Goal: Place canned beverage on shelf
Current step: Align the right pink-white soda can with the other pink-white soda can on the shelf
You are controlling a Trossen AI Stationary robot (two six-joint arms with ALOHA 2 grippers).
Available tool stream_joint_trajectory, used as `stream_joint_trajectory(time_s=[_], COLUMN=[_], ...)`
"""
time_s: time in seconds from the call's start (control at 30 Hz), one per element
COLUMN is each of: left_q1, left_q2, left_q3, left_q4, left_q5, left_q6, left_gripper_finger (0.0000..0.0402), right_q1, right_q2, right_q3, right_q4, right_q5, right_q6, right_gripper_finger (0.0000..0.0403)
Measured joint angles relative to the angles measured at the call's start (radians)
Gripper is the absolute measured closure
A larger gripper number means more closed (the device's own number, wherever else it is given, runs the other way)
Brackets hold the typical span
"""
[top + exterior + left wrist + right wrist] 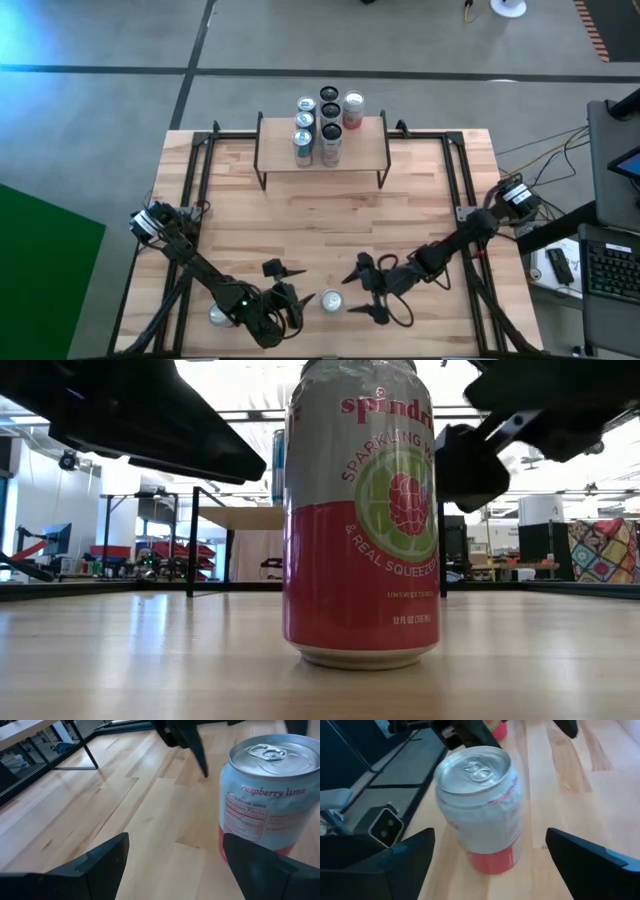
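A pink-and-silver raspberry-lime can (331, 301) stands upright on its base on the wooden table near the front edge, and fills the low view (362, 520). My right gripper (364, 291) is open, and the can (480, 805) stands just ahead of its two fingertips, not yet between them. My left gripper (288, 284) is open on the can's other side; the can (267, 795) stands just past one fingertip, not between the fingers. The shelf (365, 152) stands at the table's far edge with several cans upright on it.
Another can (218, 316) sits by the left arm near the front left corner. Black rails (196, 170) run along the table's left and right sides. Bare wood lies between the near can and the shelf (240, 517).
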Motion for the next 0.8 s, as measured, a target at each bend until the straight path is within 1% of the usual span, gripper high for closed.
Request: stream_joint_trajectory(time_s=[0.1,0.23,0.47,0.53,0.63,0.8], left_q1=[0.000,0.000,0.000,0.000,0.000,0.000], left_q2=[-0.001,-0.001,-0.001,-0.001,-0.001,-0.001], left_q3=[0.000,0.000,0.000,0.000,0.000,-0.001], left_q4=[0.000,-0.004,-0.011,-0.011,-0.018,-0.026], left_q5=[0.000,0.000,-0.002,-0.004,-0.023,-0.028], left_q6=[0.000,0.000,-0.001,-0.001,-0.007,-0.018], left_gripper_finger=[0.0094,0.0094,0.0094,0.0094,0.0094,0.0094], right_q1=[-0.010,-0.015,-0.033,-0.039,-0.050,-0.055], right_q2=[0.001,0.001,0.007,0.024,0.066,0.109], right_q3=[-0.001,-0.001,-0.001,0.000,0.007,0.031], right_q4=[0.033,0.102,0.131,0.158,0.209,0.210], right_q5=[-0.024,-0.100,-0.107,-0.115,-0.160,-0.179], right_q6=[-0.026,-0.061,-0.076,-0.074,-0.061,-0.070], right_gripper_finger=[0.0021,0.0019,0.0019,0.0019,0.0019,0.0019])
